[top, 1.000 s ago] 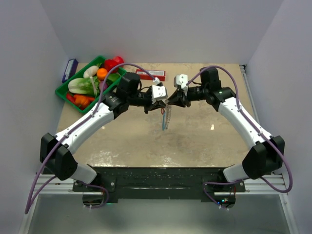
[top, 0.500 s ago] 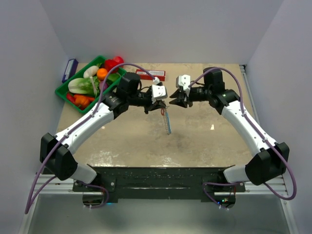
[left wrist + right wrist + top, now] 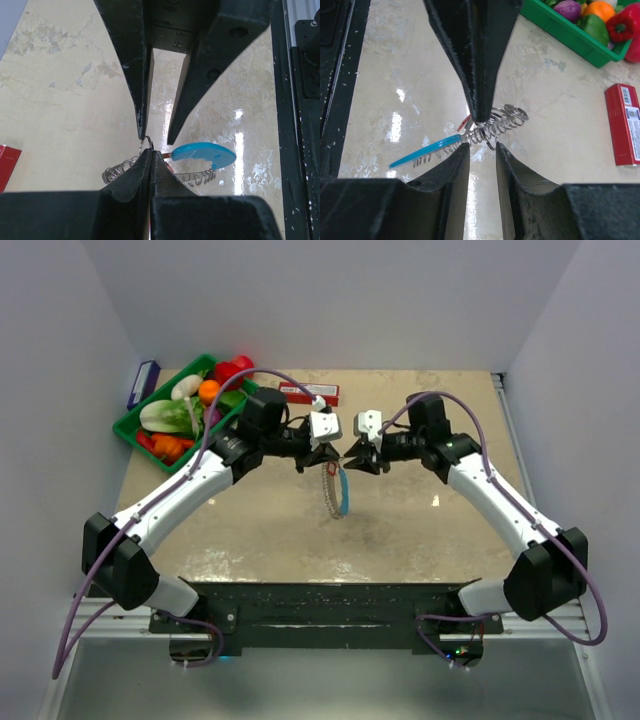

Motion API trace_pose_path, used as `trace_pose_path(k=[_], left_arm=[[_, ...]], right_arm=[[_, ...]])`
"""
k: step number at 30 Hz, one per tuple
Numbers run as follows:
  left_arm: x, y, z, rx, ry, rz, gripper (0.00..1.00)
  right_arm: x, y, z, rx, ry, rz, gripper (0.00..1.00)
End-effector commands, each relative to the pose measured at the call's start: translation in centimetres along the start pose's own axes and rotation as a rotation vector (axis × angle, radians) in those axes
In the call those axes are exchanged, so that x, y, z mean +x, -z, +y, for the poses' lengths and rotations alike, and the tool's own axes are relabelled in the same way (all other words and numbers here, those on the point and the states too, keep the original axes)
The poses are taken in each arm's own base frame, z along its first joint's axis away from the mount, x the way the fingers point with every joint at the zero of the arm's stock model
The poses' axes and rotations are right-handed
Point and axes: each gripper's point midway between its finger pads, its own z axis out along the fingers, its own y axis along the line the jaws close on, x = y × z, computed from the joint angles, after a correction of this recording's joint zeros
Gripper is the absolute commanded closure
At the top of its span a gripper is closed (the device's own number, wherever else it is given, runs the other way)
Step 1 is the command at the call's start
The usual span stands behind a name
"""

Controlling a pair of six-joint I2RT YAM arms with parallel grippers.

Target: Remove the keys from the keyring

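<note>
Tan table (image 3: 420, 530). Green tray (image 3: 135, 430) is the reference mark. Well to the right of the tray, my left gripper (image 3: 148, 152) is pinched tight on the keyring (image 3: 427, 149), whose blue section hangs below. One step farther from the tray, my right gripper (image 3: 482, 150) stands partly parted, its tips flanking the silvery coil (image 3: 502, 120). I cannot tell whether they touch.

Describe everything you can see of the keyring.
The keyring is a thin, floppy wire loop with one bright blue curved section. The rest is a silvery coiled wire, plus one red-tipped piece. It hangs pinched near its top in the shut left claw. The open right claw is close beside it; contact is unclear.
</note>
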Motion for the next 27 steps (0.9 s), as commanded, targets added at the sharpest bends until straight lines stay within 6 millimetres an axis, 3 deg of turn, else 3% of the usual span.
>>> trace_pose_path(k=[1, 9, 15, 18, 19, 20, 21, 22, 23, 24, 27], left_arm=[[-4.4, 0.8, 0.9, -0.026, -0.068, -0.109, 1.0], [-4.1, 0.8, 1.0, -0.03, -0.066, -0.107, 1.0], [-3.4, 0.6, 1.2, -0.04, -0.06, -0.09, 1.0], [-1.5, 0.9, 1.3, -0.073, -0.071, -0.038, 1.0], [-1.0, 1.4, 2.1, -0.105, -0.084, -0.044, 1.0], [0.7, 1.7, 2.4, -0.126, -0.061, -0.027, 1.0], [0.7, 2.7, 3.0, -0.148, -0.056, -0.049, 1.0], [1.5, 4.5, 5.3, -0.211, -0.035, -0.059, 1.0], [2.6, 5.1, 6.0, -0.227, -0.012, -0.051, 1.0], [3.9, 6.4, 7.6, -0.276, 0.005, -0.035, 0.98], [6.9, 8.0, 9.1, -0.341, 0.028, 0.014, 0.82]], right_arm=[[-2.0, -0.1, -0.2, 0.037, 0.089, -0.048, 0.69], [-2.8, 0.1, -0.2, 0.051, 0.111, -0.066, 0.7], [-2.0, 0.5, -1.4, 0.108, 0.106, -0.018, 0.74], [-0.6, 0.4, -0.9, 0.091, 0.072, 0.015, 0.73], [0.7, 0.1, -0.1, 0.053, 0.065, 0.045, 0.71], [1.6, -0.1, 0.0, 0.046, 0.064, 0.066, 0.7], [2.3, -0.3, 0.0, 0.046, 0.055, 0.079, 0.69], [3.3, -0.5, 0.2, 0.041, 0.039, 0.095, 0.67], [4.1, -1.1, -0.1, 0.037, 0.028, 0.104, 0.66], [4.6, -1.6, -0.1, 0.033, 0.013, 0.112, 0.65], [5.4, -3.5, -0.4, 0.027, -0.01, 0.145, 0.59]])
